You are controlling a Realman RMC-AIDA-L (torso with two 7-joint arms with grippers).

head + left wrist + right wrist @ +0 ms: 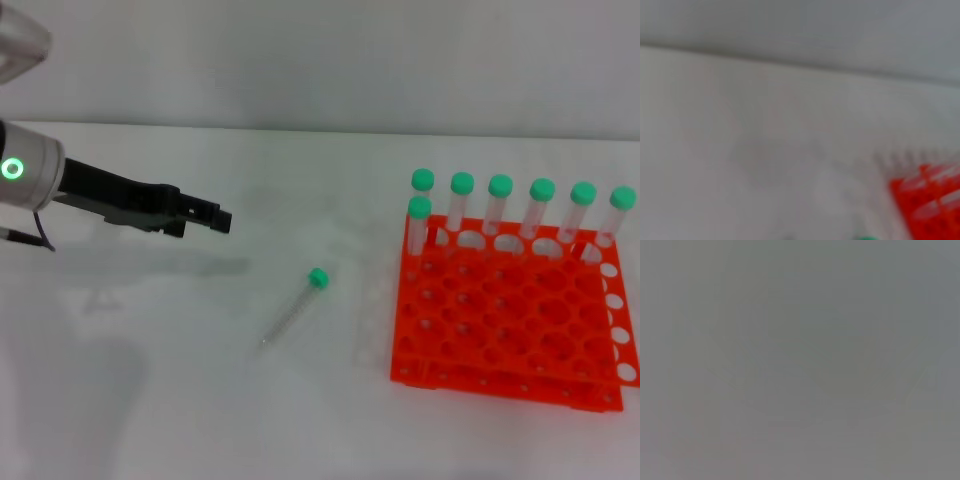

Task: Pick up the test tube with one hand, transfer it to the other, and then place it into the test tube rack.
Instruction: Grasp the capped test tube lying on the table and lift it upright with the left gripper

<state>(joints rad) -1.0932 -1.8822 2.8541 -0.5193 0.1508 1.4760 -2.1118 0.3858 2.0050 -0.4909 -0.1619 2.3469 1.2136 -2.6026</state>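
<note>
1. A slim clear plastic test tube with a round green screw cap (296,304) is seen lying flat on the white counter (150,400) in the head view. Its green cap points toward the back of the counter and its thin tip points toward the front.

2. A bright orange plastic test tube rack with many round holes (510,325) is set on the counter to the right of the lying tube, a little apart from it.

3. Seven more clear tubes with green caps (498,208) are stood upright in the rack. Six are lined up along the back row, and one is placed just in front at the left corner.

4. The black two-fingered left gripper (218,217) is held above the counter, to the left of the lying tube and not touching it. It is pointed toward the right. Its fingers are wide open, with nothing between them.

5. The gripper is carried on a white-and-silver arm with a small green light (12,168) at the left edge.

6. In the left wrist view, a corner of the orange rack (930,200) and a bit of green cap (869,238) are shown, both blurry.

7. The right gripper is not seen in any view, and only plain grey is shown in the right wrist view.
</note>
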